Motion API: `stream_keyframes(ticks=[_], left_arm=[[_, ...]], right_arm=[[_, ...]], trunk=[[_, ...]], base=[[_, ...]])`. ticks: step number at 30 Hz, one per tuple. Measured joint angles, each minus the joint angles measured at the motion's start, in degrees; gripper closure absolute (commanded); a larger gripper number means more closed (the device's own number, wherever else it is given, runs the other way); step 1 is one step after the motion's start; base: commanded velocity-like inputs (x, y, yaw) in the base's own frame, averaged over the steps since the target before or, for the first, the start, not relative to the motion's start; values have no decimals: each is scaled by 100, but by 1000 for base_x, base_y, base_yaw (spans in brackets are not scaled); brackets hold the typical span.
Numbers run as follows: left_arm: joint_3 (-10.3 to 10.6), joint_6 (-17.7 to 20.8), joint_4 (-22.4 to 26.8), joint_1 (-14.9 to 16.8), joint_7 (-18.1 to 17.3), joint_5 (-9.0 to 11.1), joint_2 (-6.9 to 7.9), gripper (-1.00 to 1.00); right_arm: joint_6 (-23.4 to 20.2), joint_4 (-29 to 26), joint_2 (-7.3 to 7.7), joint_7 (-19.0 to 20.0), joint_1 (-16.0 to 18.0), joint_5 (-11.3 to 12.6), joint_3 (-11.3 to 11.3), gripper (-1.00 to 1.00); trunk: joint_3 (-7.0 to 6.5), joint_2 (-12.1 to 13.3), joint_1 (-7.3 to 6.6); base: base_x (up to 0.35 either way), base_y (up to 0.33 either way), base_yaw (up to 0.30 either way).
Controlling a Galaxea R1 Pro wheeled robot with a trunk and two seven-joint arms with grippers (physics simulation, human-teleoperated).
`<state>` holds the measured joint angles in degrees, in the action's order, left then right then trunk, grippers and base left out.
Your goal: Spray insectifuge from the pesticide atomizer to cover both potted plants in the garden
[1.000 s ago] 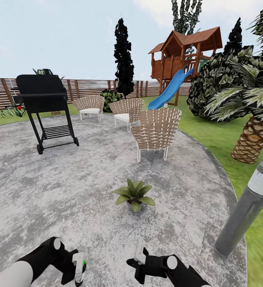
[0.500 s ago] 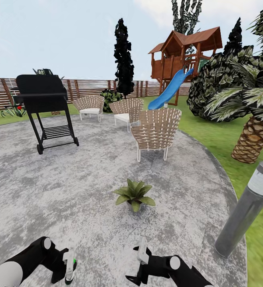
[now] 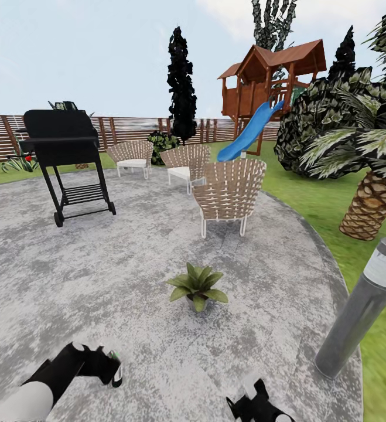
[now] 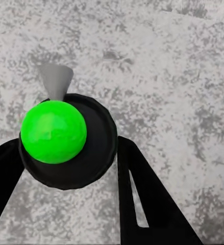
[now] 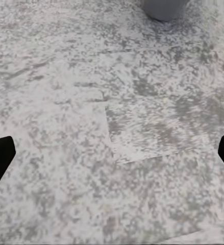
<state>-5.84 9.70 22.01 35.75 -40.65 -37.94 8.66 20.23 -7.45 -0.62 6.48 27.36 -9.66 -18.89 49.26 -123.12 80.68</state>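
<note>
While the left gripper clamps the pesticide atomizer, the right gripper, fingers wide apart, hangs over bare paving near one potted plant.

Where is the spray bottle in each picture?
Head view: the pesticide atomizer, low left, in the left gripper.
Left wrist view: pesticide atomizer centre-left, end-on, green end facing us.
Right wrist view: grey paving between the right gripper fingers.
Shared landmark: the grey paving.
</note>
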Motion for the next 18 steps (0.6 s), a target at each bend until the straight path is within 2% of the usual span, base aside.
stream_keyframes(ticks=[1,3,6,8,9,11,14,15,16,18], left_arm=[[-130,126,10,8,66,9,-118,100],[-281,491,66,19,177,12,-314,100],[-343,1339,223,61,281,25,-668,100],[-345,2057,429,85,301,36,-938,100],[-345,2394,537,115,308,23,-1021,100],[-353,2817,608,198,314,16,-1054,100],[-367,3266,633,387,310,34,-1071,100],[-372,3332,634,413,300,37,-1074,100],[-376,3410,627,434,288,46,-1076,100],[-369,3647,593,444,268,41,-1073,100]], right_arm=[[-2,13,10,-97,-3,219,0,-100],[-1,22,11,-333,-11,389,-4,-100],[-10,24,-28,-936,-15,458,36,-100],[-7,21,-69,-1496,-15,489,53,-100],[-7,18,-80,-1641,-15,546,64,-100],[-8,20,-79,-1714,-16,761,87,-100],[-17,201,-36,-1765,-39,1469,117,-100],[-17,301,-32,-1765,-47,1624,111,-100],[-13,426,-29,-1753,-56,1768,102,-100],[-6,533,-19,-1732,-64,1882,91,-100]], trunk=[[0,0,0],[0,0,0],[0,0,0],[0,0,0],[0,0,0],[0,0,0],[0,0,0],[0,0,0],[0,0,0],[0,0,0]], base=[[0,0,0],[0,0,0],[0,0,0],[0,0,0],[0,0,0],[0,0,0],[0,0,0],[0,0,0],[0,0,0],[0,0,0]])
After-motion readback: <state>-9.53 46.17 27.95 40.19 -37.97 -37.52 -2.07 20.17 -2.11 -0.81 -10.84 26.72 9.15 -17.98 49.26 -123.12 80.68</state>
